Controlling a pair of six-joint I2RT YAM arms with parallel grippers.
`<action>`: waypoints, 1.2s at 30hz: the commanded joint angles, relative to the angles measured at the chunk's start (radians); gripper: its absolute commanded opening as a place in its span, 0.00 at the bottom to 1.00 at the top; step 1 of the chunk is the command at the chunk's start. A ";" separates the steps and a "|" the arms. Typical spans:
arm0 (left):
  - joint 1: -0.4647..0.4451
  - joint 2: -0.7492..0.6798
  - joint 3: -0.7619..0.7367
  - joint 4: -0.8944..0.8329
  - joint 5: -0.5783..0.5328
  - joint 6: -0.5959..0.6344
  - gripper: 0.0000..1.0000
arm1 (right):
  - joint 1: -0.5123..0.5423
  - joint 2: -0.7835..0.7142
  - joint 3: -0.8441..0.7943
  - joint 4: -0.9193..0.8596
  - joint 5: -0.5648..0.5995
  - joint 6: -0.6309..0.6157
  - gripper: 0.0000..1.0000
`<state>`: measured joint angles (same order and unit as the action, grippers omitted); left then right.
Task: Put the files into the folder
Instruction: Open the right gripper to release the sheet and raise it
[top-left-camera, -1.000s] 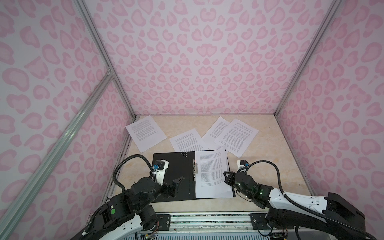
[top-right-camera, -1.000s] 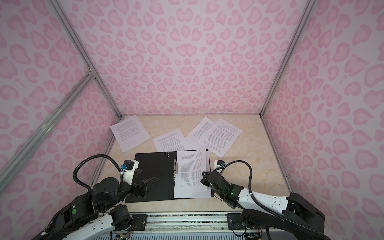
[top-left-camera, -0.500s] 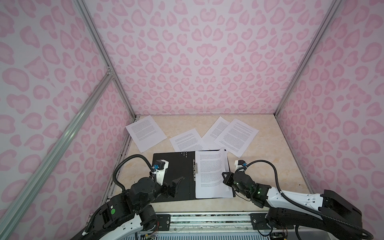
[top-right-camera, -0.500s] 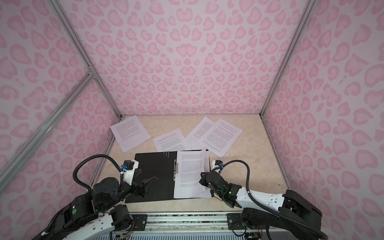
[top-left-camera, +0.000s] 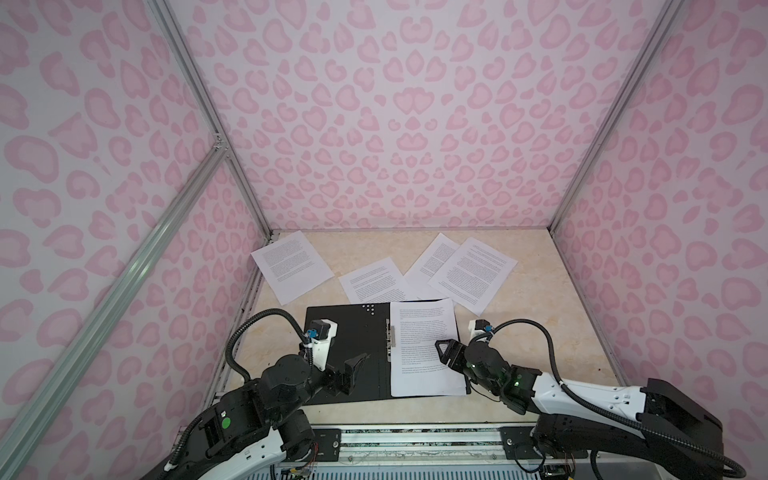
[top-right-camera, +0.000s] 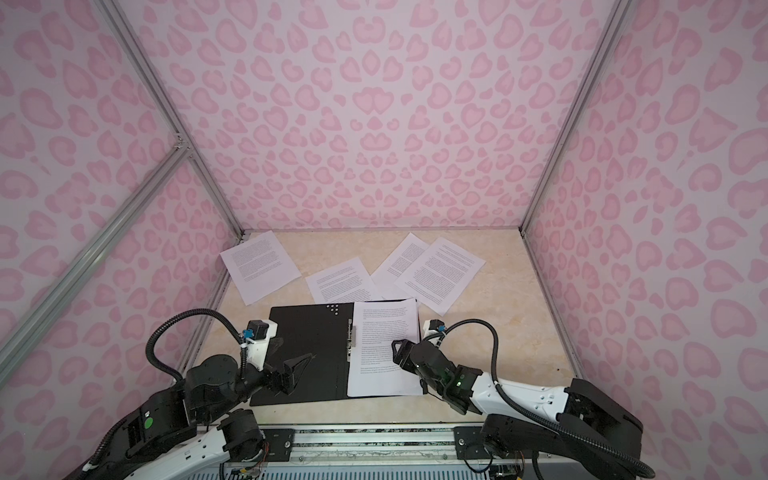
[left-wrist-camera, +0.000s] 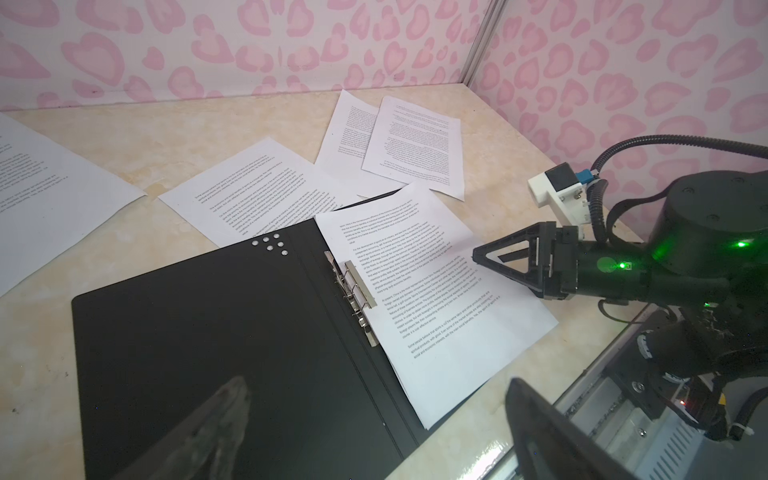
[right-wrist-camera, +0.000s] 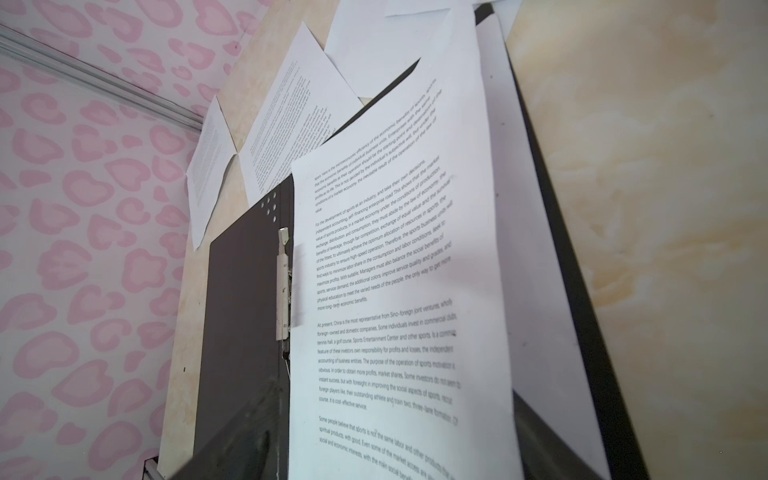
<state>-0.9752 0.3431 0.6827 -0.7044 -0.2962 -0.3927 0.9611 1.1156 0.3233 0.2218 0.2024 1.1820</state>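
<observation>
Begin at the bottom edge of both top views: left arm (top-left-camera: 291, 382) at lower left, right arm (top-left-camera: 582, 395) at lower right. Note the left jaws spread wide, gripping nothing, hovering over the black left leaf of the folder (top-left-camera: 345, 353). Note the right jaws apart, clamped on nothing, held low over the right margin of the filed sheet (top-left-camera: 424, 345).

Locate the folder at lower centre, open and flat on the tabletop (top-left-camera: 540, 299), with spine and metal clip (top-left-camera: 388, 343) running near to far. Confirm the filed sheet on the right leaf, long axis parallel to the spine, left edge just beside the clip. Check the right wrist view for a lower sheet (right-wrist-camera: 523, 270) showing under its right side.

Count four loose files (top-right-camera: 340, 280) beyond the folder: a middle sheet (top-left-camera: 374, 280), near part hidden under the folder's far edge; an overlapped pair (top-left-camera: 473, 274) at upper right; a far-left sheet (top-left-camera: 291, 266) at upper left of the tabletop.

Judge the fetch of the next file as the step in hand. Take the pair as the right arm's nearest target: up-frame and slightly right of the right jaws, long axis slanting down toward them. Leave the far-left sheet to the left arm. Expect difficulty pinching paper lying flat; aim for a corner.
</observation>
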 joint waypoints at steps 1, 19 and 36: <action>0.000 0.002 -0.002 0.023 -0.010 0.002 0.97 | 0.001 0.010 0.013 -0.055 0.021 -0.013 0.90; 0.000 0.003 -0.003 0.022 -0.012 0.001 0.97 | 0.001 0.012 0.092 -0.267 0.076 -0.079 0.97; 0.000 0.000 -0.002 0.020 -0.015 0.000 0.97 | -0.611 -0.194 0.160 -0.311 -0.323 -0.489 0.83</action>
<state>-0.9756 0.3435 0.6827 -0.7044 -0.2993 -0.3927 0.4488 0.8974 0.4541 -0.1089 0.0502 0.8307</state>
